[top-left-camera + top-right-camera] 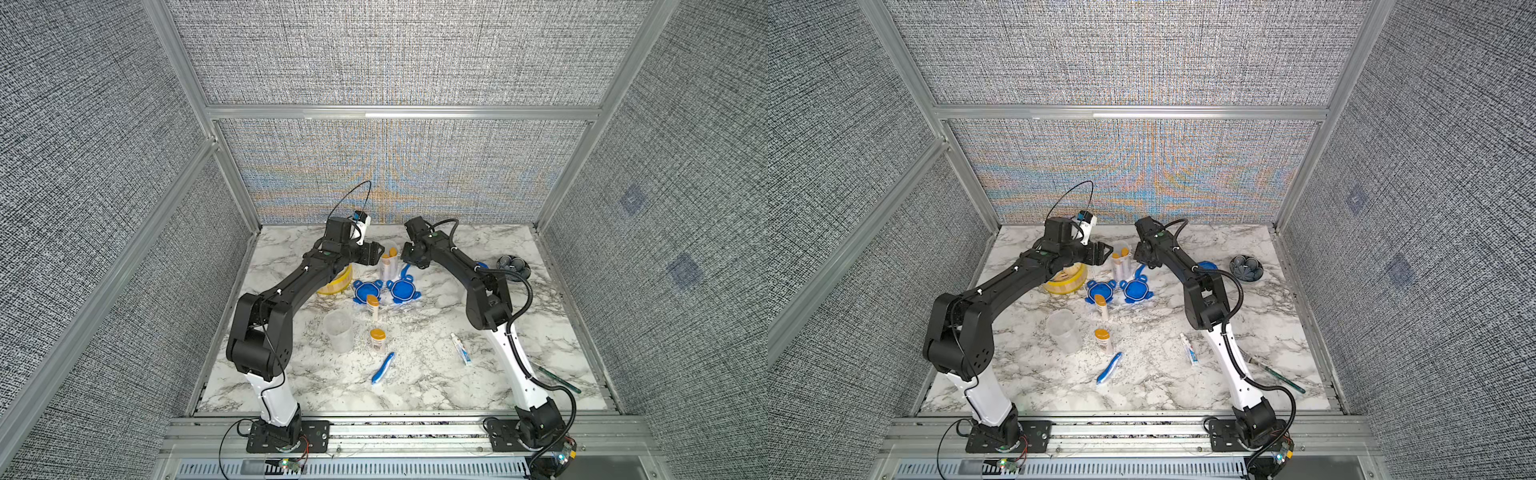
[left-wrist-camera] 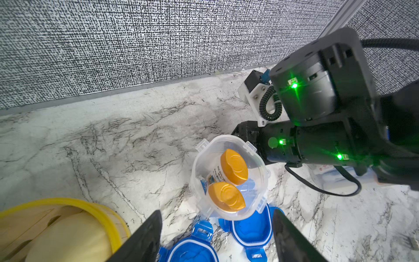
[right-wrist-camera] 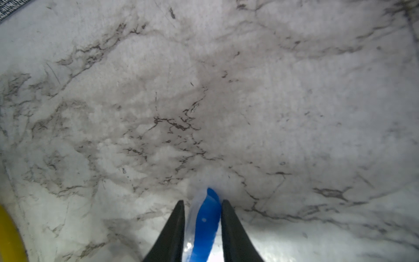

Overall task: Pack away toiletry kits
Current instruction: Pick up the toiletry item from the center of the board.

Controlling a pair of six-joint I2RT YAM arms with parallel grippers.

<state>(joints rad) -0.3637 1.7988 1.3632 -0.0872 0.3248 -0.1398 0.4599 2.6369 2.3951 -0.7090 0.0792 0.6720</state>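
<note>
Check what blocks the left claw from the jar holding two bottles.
Nothing visible. The jar stands just ahead of the open left claw; blue lids lie flat by its base, right arm beyond it.

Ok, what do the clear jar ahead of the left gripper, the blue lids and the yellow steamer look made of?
Jar: clear glossy plastic, likely; the bottles show through. Blue lids: opaque moulded plastic, it seems, with shiny highlights. Steamer: pale wood-like slats, yellow rim; bamboo or imitation, cannot tell.

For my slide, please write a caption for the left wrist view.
Open left pincer near a clear jar holding two orange-capped bottles, with blue lids beside it.
</note>
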